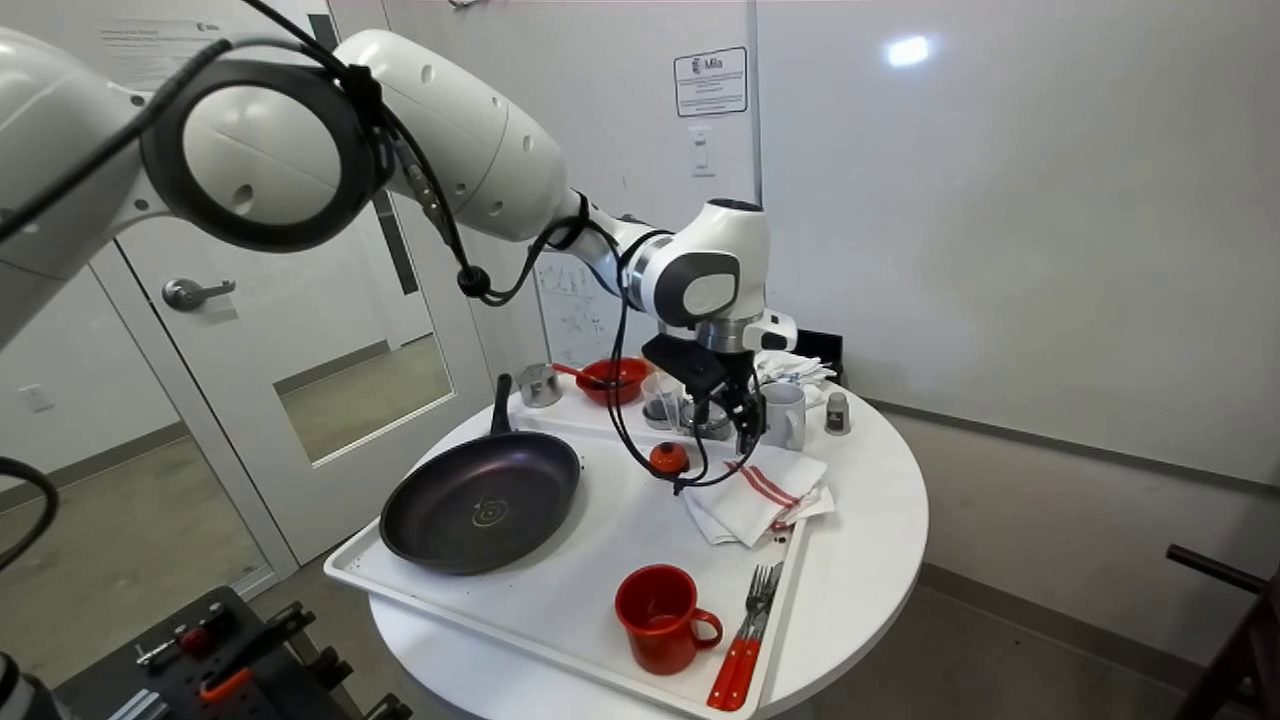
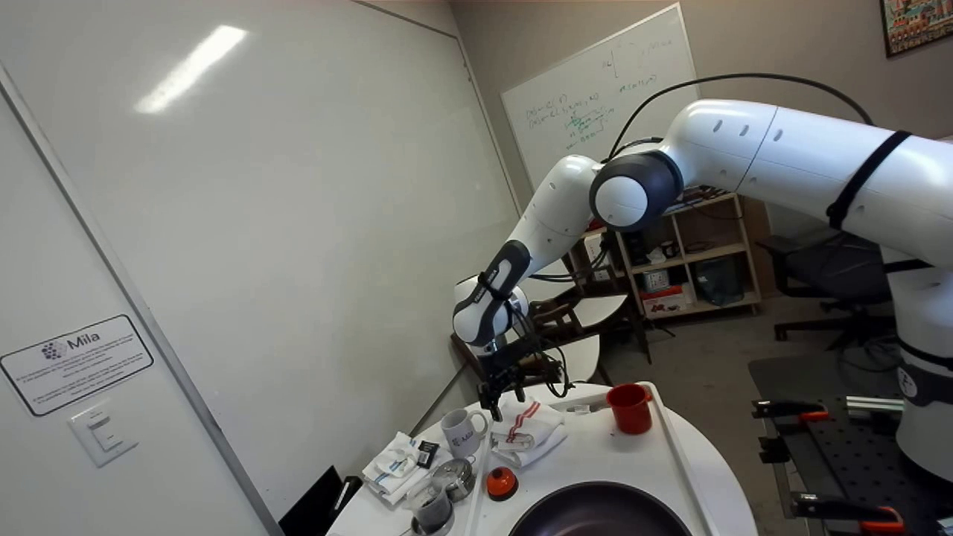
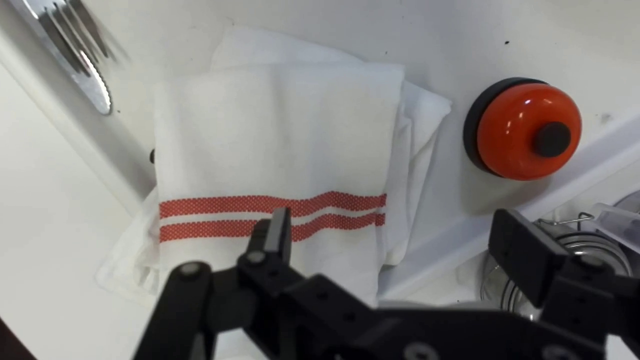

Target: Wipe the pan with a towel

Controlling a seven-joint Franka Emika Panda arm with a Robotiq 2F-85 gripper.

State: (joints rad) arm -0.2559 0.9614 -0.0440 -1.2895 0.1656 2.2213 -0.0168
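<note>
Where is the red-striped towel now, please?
In the wrist view, the red-striped towel lies left of centre over a corner of the tray, between the fork, upper left, and the orange dome, right.

1. The arm (image 1: 475,135) is glossy white, rounded and dimpled.
2. A dark grey ring (image 1: 265,233) frames a white disc (image 1: 265,150).
3. Black cables (image 1: 75,173) run along the arm; black straps (image 2: 867,179) circle it.
4. The gripper (image 3: 395,235) is black, with round grey screw heads (image 3: 190,269).

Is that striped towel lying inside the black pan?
No, in an exterior view the striped towel lies apart from the black pan, with white tray showing between them.
</note>
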